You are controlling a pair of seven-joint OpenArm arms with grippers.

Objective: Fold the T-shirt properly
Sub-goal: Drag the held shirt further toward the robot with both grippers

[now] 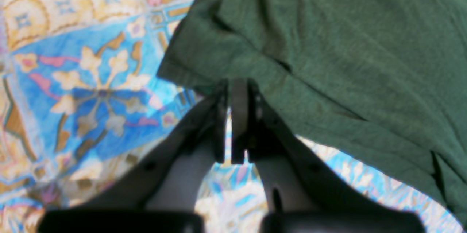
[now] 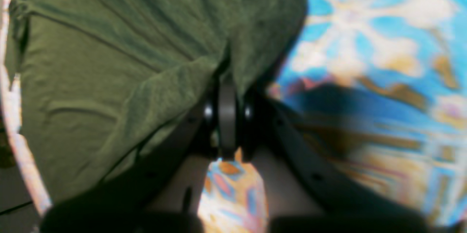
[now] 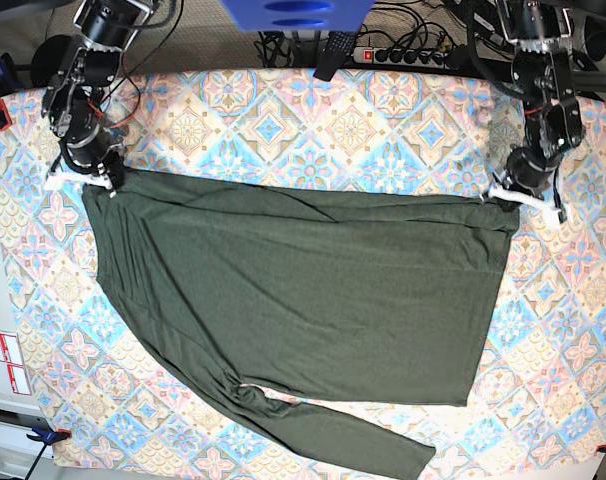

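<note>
Looks like the shirt (image 3: 313, 290) stretches sideways toward the camera from both clenched grippers, right end effector (image 2: 233, 98) grasping its corner, left end effector (image 1: 237, 90) at the opposite one, can't tell if gripping.

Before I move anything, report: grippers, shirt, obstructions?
Left gripper shut at the shirt's edge, grip unconfirmed. Right gripper shut on the shirt. Shirt mostly spread, one sleeve stretched out at the bottom. No obstruction seen.
</note>
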